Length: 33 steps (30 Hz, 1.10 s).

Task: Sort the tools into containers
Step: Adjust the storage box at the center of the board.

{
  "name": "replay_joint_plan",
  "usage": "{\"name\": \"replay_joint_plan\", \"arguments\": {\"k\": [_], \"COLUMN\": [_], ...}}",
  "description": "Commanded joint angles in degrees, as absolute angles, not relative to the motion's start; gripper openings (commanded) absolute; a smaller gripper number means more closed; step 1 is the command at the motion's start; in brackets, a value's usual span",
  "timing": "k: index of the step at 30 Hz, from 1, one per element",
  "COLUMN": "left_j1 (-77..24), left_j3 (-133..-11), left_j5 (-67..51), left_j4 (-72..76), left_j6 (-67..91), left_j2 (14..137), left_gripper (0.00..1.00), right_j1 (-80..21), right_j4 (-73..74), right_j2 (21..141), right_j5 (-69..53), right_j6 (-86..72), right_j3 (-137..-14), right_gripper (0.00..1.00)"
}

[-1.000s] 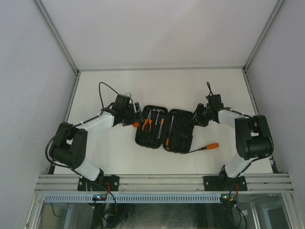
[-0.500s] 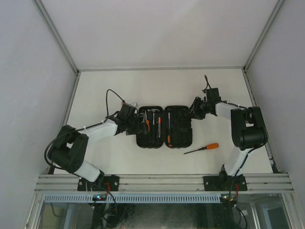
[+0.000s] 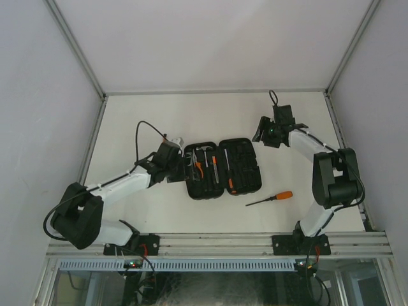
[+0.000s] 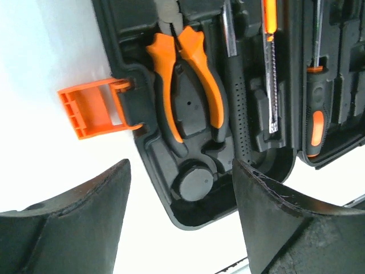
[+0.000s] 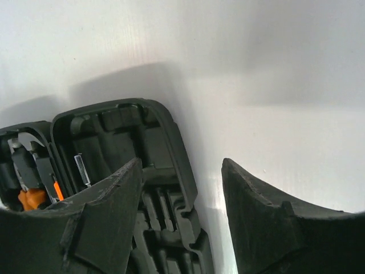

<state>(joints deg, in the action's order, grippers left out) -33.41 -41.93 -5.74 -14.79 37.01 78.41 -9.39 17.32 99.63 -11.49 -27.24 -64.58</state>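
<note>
Tools: pliers [image 4: 188, 85], hammer [image 4: 239, 108], a utility knife and one thin screwdriver [image 3: 215, 167] sit in the moulded slots of the case [image 3: 245, 159]. One loose screwdriver [image 3: 271, 198] lies on the counter [image 3: 159, 115] near the case's near right corner, not touching it.
Case: open flat at mid-counter, both halves facing up, orange latch [image 4: 94, 108] sticking out from the left edge.
Left claw [image 3: 183, 167]: spread, nothing between its fingers, low at the latch side by the pliers.
Right claw [image 3: 262, 132]: spread and empty, beyond the far right corner of the case, well apart from the loose screwdriver.
Step in hand: as you can judge it, fetch the loose screwdriver, which looks like the last tool out.
Approach: use the right claw, since it is the nearer arm. Come down from above the orange handle with your fingers set across it, not along it.
Grip: close on the thick of the handle. The thin shaft would likely roll or pivot out.
Placement: free slots show in the right half, but you cannot tell from here which one fits. Line the shaft up with the slot before lowering, and let go low.
Watch: the case lies loose on the counter, so a nudge may shift it. Your left claw at the latch edge could steady it.
</note>
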Motion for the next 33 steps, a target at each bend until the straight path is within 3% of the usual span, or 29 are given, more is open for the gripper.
{"name": "replay_joint_plan", "arguments": {"k": [1,8,14,23,33], "left_j1": [-33.6,-33.4,-33.4,-33.4,-33.1], "left_j3": [-42.7,-47.7,-52.2,-56.7,-56.4], "left_j5": [-1.0,4.1,3.9,2.2,1.5], "left_j4": [-17.5,-19.4,-19.5,-19.2,-19.3], "left_j6": [38.1,36.7,35.6,34.6,35.5], "left_j2": [75.8,76.3,79.2,82.7,83.6], "left_gripper": [0.76,0.75,0.75,0.74,0.74], "right_j1": [-13.3,-25.6,-30.5,-31.1,-30.3], "right_j4": [21.0,24.6,27.9,29.9,30.4], "right_j2": [93.9,91.0,92.2,92.8,93.8], "right_j5": [-4.1,-2.3,-1.8,-8.9,-6.1], "right_j6": [-21.2,-19.3,-23.1,-26.1,-27.8], "right_j3": [-65.2,-65.2,-64.9,-62.2,-59.1], "right_gripper": [0.56,0.49,0.43,0.37,0.34]}}
